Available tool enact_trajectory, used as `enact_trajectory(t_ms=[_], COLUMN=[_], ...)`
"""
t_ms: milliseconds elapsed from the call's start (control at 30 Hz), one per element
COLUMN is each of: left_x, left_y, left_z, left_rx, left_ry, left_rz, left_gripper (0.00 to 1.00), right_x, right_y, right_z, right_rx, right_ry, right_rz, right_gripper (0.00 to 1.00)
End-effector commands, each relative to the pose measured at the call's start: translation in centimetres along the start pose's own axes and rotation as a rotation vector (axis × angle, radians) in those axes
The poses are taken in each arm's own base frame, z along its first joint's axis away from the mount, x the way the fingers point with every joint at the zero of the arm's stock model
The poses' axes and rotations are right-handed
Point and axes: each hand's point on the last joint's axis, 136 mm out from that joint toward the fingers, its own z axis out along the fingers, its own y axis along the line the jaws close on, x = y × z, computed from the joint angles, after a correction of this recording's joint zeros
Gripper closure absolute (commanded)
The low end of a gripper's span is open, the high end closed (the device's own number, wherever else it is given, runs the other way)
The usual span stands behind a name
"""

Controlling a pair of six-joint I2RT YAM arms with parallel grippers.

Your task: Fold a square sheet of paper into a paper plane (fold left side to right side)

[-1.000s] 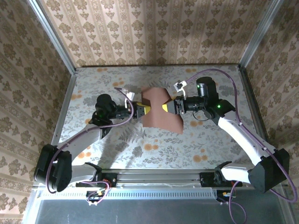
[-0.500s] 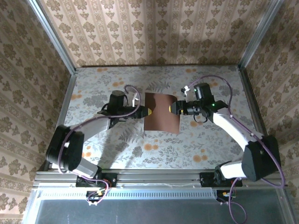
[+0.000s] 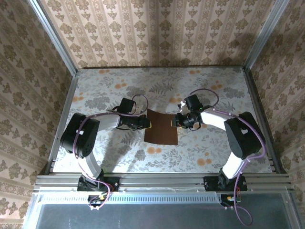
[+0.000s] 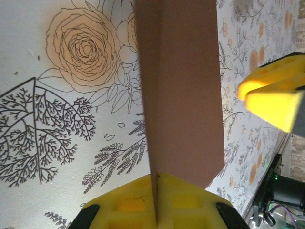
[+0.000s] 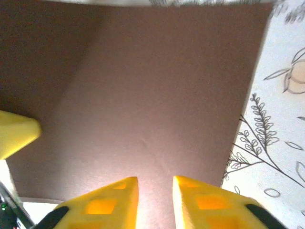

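Square sheet of paper [image 3: 161, 129] sits mid-table between your two grippers, its left edge pinched in the closed left gripper [image 4: 155, 191]. The right gripper [image 5: 155, 191] has its fingers narrowly parted at the right edge and may not be holding it. Carry the left side over now and the thin sheet could slide or crease crooked, since nothing firmly anchors that right edge; no container figures here.
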Motion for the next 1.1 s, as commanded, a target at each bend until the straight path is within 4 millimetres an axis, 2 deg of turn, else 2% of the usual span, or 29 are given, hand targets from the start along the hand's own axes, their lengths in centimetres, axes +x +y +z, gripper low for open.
enact_trajectory(t_ms=[0,167,300,467,633,733,867,1067], left_x=[-0.2,-0.3,-0.4,-1.0,-1.7,-2.0,-2.2,-2.1], left_y=[0.5,0.5,0.1,-1.7,-3.9,-4.9,-6.4,-8.1], left_z=[0.0,-0.1,-0.3,-0.8,-0.9,-0.7,0.1,2.0], left_rx=[-0.029,-0.032,-0.022,0.038,0.105,0.127,0.148,0.186], left_ry=[0.012,0.012,0.005,-0.019,-0.033,-0.034,-0.022,0.004], left_rz=[0.017,0.021,0.023,0.040,0.060,0.077,0.109,0.136], left_gripper=[1.00,1.00,0.94,0.80,0.73,0.63,0.45,0.35], right_x=[-0.4,0.4,1.3,2.2,2.8,2.9,2.9,3.0], right_y=[-0.1,-1.5,-2.8,-3.6,-3.9,-3.8,-3.7,-3.6], right_z=[0.8,1.6,2.1,2.8,3.1,3.1,3.2,3.3], right_rx=[0.016,0.064,0.113,0.134,0.142,0.144,0.144,0.137], right_ry=[-0.005,0.032,0.064,0.095,0.106,0.109,0.111,0.113], right_rz=[0.004,0.025,0.032,0.037,0.033,0.027,0.023,0.021], right_gripper=[0.79,0.87,0.90,0.90,0.90,0.90,0.90,0.90])
